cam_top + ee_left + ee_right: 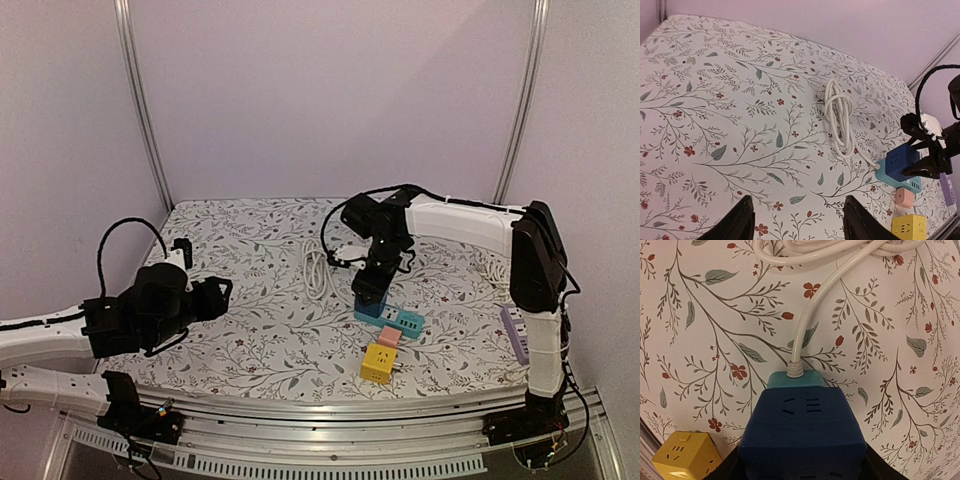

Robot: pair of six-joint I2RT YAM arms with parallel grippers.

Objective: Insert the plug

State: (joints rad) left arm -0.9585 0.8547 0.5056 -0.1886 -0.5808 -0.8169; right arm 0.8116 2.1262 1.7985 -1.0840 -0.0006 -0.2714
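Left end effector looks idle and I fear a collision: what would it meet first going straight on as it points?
Most likely the floral tablecloth ahead of the left end effector, which seems to slant downward; the coiled white cable lies further along, though depth is unclear.

Top from behind, left wrist distant, right close (shared: blue cube [802, 432])

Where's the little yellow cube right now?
In the top view, the yellow cube sits right of centre near the front edge of the table, just in front of the pink cube and the teal power strip.
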